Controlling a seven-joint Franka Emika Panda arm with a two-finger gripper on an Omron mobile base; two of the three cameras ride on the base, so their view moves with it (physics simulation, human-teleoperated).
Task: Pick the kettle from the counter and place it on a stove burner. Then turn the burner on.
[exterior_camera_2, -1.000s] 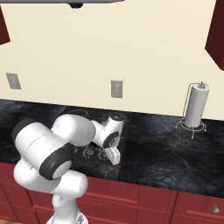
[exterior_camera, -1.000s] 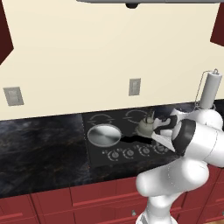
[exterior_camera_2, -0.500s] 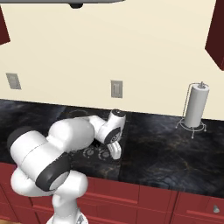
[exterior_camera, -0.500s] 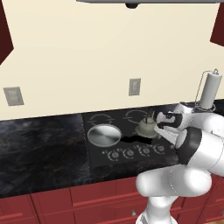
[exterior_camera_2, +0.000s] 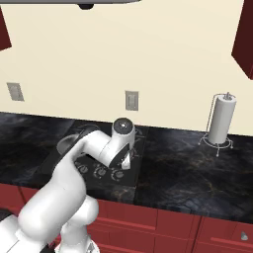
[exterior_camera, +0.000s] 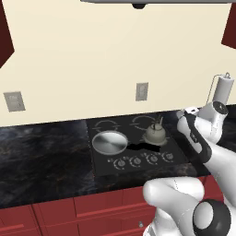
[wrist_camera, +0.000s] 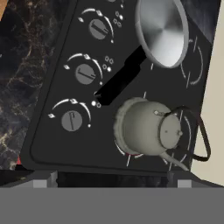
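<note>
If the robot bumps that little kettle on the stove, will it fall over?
Probably not: the kettle looks squat and wide-bottomed, sitting flat on the stove burner. It might slide on the smooth black cooktop. Its thin handle looks stiff.

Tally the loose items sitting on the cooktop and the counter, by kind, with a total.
Kettle: 1
Silver pan: 1
Paper towel holder: 1
Total: 3
</note>
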